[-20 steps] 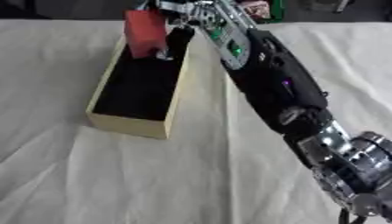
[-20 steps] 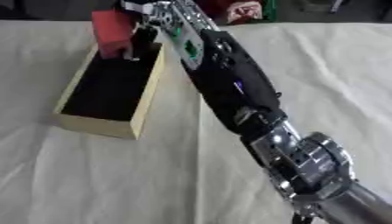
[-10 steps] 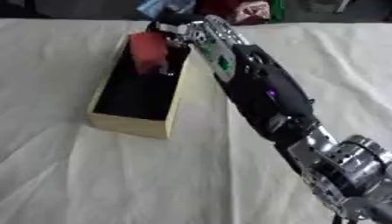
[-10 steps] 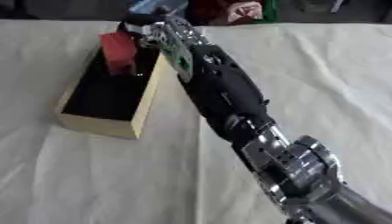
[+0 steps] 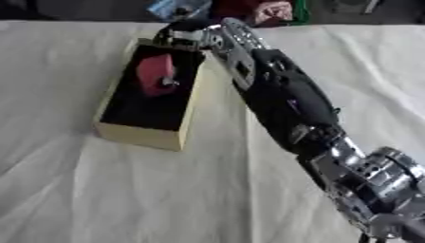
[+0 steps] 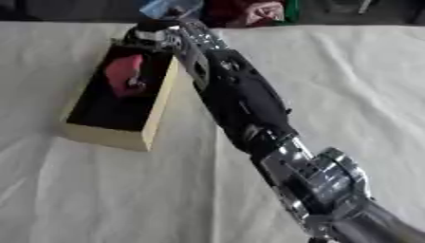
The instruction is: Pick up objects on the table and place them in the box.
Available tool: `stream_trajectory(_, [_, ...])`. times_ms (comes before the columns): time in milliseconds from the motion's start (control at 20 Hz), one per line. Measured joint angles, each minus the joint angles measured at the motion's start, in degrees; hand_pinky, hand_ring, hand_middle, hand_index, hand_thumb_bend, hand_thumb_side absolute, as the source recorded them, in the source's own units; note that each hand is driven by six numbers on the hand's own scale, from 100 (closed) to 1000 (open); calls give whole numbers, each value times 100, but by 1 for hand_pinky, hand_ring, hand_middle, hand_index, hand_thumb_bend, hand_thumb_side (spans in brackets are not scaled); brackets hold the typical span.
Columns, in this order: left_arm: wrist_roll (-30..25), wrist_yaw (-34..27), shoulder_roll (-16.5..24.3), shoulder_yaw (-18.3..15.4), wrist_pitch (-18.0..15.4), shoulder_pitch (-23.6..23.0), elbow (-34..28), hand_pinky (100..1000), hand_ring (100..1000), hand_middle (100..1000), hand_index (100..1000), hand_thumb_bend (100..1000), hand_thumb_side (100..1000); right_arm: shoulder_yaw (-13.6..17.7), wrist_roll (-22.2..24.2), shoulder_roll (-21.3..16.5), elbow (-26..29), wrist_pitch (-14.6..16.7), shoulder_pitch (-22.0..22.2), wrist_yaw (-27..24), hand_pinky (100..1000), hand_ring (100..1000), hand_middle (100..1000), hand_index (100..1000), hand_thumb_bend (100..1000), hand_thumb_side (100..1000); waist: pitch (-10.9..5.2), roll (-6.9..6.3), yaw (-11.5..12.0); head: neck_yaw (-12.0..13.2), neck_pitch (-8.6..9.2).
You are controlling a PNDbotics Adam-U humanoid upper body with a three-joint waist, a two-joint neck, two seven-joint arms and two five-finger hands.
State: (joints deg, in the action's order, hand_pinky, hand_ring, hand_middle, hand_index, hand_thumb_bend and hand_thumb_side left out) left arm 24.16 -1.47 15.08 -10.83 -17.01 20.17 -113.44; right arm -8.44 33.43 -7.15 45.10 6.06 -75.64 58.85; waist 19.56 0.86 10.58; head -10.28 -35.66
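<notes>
right hand (image 5: 184,36) over far end of box (image 5: 188,105), fingers not clearly readable, state cannot tell | red block (image 5: 155,73) inside box, far half, just below and nearer than hand, seemingly apart | block long axis along box length | block: red, boxy, small grey fingertip at side | left hand unseen | white-clothed desk (image 5: 99,190)

The robot's arm (image 5: 282,95) is long and mostly black, with a smooth, shiny shell. Low down it has a big round silver joint (image 5: 374,180) with rings on it. Near the hand (image 5: 187,35) there are silver and grey metal parts.
</notes>
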Motion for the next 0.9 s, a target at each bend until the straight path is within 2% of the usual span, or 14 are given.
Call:
stream_trajectory(300, [-3,-2,0,0,3,0,0,568,552,519,647,177,100,-1,-46,-1,95,92,-64,104,906,921,915,981,552,418,0,0,-20,2,0])
stream_trajectory(500, [-3,-2,0,0,3,0,0,568,552,519,647,176,100,0,-50,-17,181,140,-79,107,896,895,886,953,471,440,0,0,-31,3,2])
stream_trajectory(550, [-3,-2,0,0,3,-1,0,568,552,519,647,177,100,0,-62,-26,248,145,-79,73,892,888,879,944,422,462,0,0,-35,3,2])
stream_trajectory(600, [-3,-2,0,0,3,-1,0,568,553,520,647,177,100,-1,-76,-48,347,149,-79,4,886,878,866,930,330,461,0,0,-38,4,2])
stream_trajectory(700, [-2,-2,0,-2,1,-2,0,568,553,520,647,177,100,-14,-119,-172,644,130,-73,-229,873,856,842,899,152,397,0,0,-69,14,2])
stream_trajectory(750, [1,-2,0,-2,1,-2,0,568,553,520,647,177,100,-35,-146,-281,844,101,-49,-396,873,856,842,899,152,397,0,0,-89,31,2])
stream_trajectory(800, [3,-2,0,-3,-1,-3,0,568,553,519,647,177,100,-59,-175,-403,1058,56,-16,-574,853,826,816,869,100,296,0,0,-106,52,2])
stream_trajectory(900, [14,3,0,-5,-5,-5,0,569,553,520,647,177,100,-123,-239,-687,1561,-66,83,-964,840,803,805,858,100,230,0,0,-143,97,2])
